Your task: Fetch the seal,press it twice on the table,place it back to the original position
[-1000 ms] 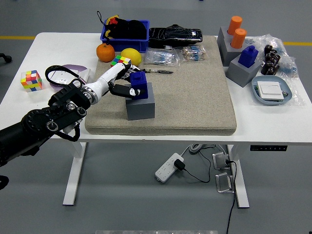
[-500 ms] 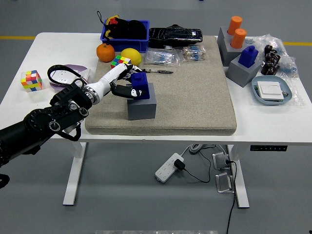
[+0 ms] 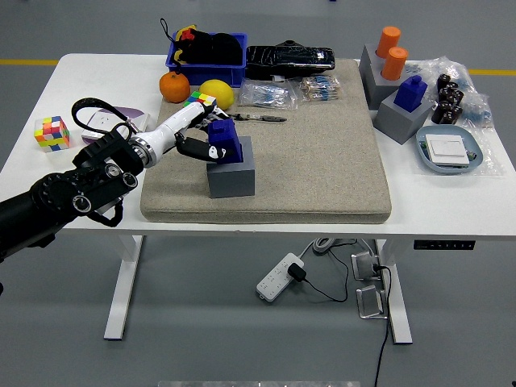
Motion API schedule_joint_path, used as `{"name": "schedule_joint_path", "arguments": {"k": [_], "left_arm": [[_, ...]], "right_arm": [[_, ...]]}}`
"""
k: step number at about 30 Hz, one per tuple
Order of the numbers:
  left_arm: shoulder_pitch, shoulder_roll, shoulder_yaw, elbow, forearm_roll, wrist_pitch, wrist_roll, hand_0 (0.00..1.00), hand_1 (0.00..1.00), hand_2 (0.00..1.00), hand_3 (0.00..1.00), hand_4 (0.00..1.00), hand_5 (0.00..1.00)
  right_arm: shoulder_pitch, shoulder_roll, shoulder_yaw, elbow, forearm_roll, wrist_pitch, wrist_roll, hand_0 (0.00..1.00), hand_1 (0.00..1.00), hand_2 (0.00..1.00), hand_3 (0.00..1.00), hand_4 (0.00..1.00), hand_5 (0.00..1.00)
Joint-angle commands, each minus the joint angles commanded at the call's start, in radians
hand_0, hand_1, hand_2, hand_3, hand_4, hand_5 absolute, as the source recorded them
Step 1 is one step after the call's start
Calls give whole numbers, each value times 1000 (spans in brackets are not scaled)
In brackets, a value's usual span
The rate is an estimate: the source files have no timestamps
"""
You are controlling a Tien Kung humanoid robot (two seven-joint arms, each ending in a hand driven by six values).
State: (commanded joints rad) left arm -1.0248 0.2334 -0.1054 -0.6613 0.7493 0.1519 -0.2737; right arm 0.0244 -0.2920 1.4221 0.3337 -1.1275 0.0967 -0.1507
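Head view: we see the left hand [image 3: 201,137] reaching in from the left over the white bench [image 3: 72,173], its black arm crossing the near left corner. Its black fingers [image 3: 189,119] are curled around the blue seal [image 3: 225,141], which sits tilted on top of a grey block [image 3: 232,171]; the thumb side presses on the seal's near face. We cannot tell whether the seal's base is seated in the block or just above it.

The block stands on the left part of a beige mat [image 3: 322,161] that covers the middle of the bench. Behind the hand lie an orange [image 3: 174,86], a lemon [image 3: 216,93] and a small colour cube [image 3: 199,100] just beside them. At the far edge we find a blue bin [image 3: 206,53] with dark items and a black pouch [image 3: 289,58]. A second colour cube [image 3: 51,133] rests near the left edge.

On the right, well apart from the hand, a second blue seal [image 3: 412,90] stands on its own grey block [image 3: 401,118], next to two orange cylinders [image 3: 393,51] in a grey holder. A blue tray [image 3: 450,151] lies near the right edge. The right arm does not appear.
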Motion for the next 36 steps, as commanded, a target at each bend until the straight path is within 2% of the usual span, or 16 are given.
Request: {"name": "schedule_joint_path", "arguments": {"k": [8, 20, 21, 26, 27, 32, 33, 36], "left_arm": [[-3, 10, 10, -5, 1, -2, 1, 646, 546, 507, 596, 727, 2], [-2, -2, 33, -25, 4, -9, 6, 645, 544, 506, 596, 728, 2], [-2, -4, 33, -24, 5, -8, 6, 708, 664, 581, 630, 736, 2], [-2, -13, 30, -10, 3, -13, 10, 708, 664, 581, 630, 736, 2], [-2, -13, 28, -9, 4, -15, 12, 822, 827, 796, 803, 886, 2], [-2, -14, 25, -6, 11, -25, 21, 822, 827, 796, 803, 886, 2], [-2, -14, 26, -7, 13, -25, 20, 873, 901, 872, 873, 946, 2], [-2, -13, 22, -8, 12, -28, 22, 873, 901, 872, 873, 946, 2]], "right_arm": [[1, 0, -3, 0, 1, 0, 0, 812, 715, 684, 691, 727, 507], [0, -1, -12, 0, 4, 0, 0, 814, 715, 684, 691, 727, 506], [0, -1, -13, 0, 4, 0, 0, 813, 715, 684, 691, 727, 506], [-2, -4, -16, -1, 4, 0, -1, 813, 715, 684, 691, 727, 506], [-2, -4, -17, -1, 4, 0, -1, 814, 715, 684, 691, 727, 506], [-2, -4, -17, 0, 4, 0, -1, 814, 715, 684, 691, 727, 506], [-2, -4, -16, 0, 4, 0, -2, 814, 715, 684, 691, 727, 506], [-3, -3, -15, -1, 3, 0, -2, 814, 715, 684, 691, 727, 506]]}}
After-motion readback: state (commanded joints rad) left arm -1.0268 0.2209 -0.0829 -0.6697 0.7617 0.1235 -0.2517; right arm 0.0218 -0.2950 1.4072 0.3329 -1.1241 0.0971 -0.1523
